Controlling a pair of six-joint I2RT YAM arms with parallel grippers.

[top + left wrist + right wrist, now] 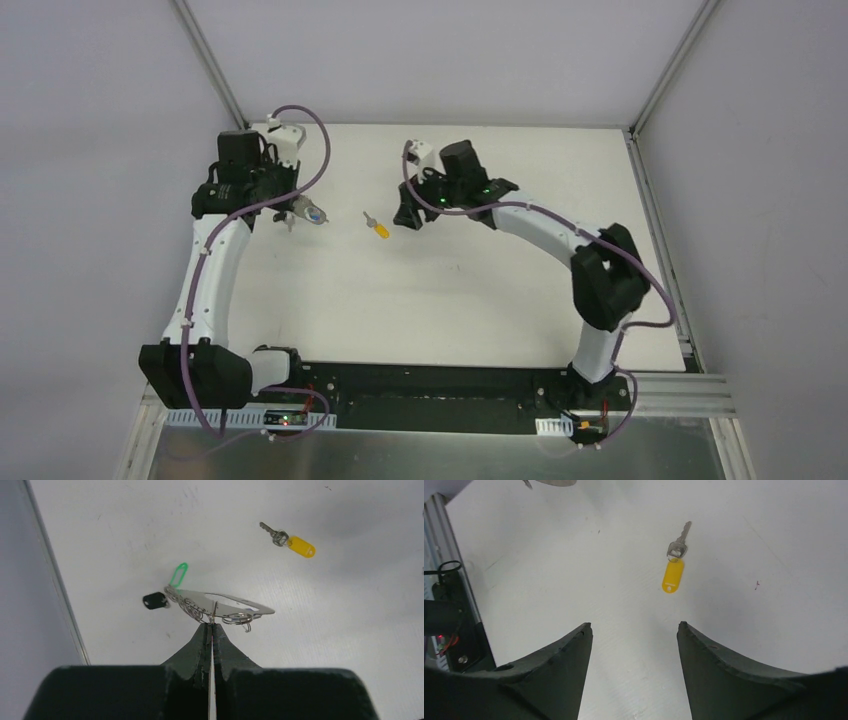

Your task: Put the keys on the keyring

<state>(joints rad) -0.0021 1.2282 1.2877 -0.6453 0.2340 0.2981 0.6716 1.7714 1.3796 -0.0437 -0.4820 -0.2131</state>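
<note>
My left gripper (212, 625) is shut on the keyring (225, 605), a pale silver oval loop held above the table. A green tag (178, 575), a black key head (154, 600) and small wire rings hang from it. In the top view the keyring (312, 213) shows beside the left gripper (285, 210). A key with a yellow-orange tag (377, 227) lies loose on the table between the arms; it also shows in the left wrist view (292, 540) and the right wrist view (674, 565). My right gripper (634, 625) is open and empty, just short of that key; it is right of the key in the top view (408, 212).
The white table (450, 290) is bounded by grey walls and aluminium rails (210, 60). A rail and wall edge (55, 580) run close on the left of the left gripper. A black block with a red light (446, 630) sits at the left of the right wrist view.
</note>
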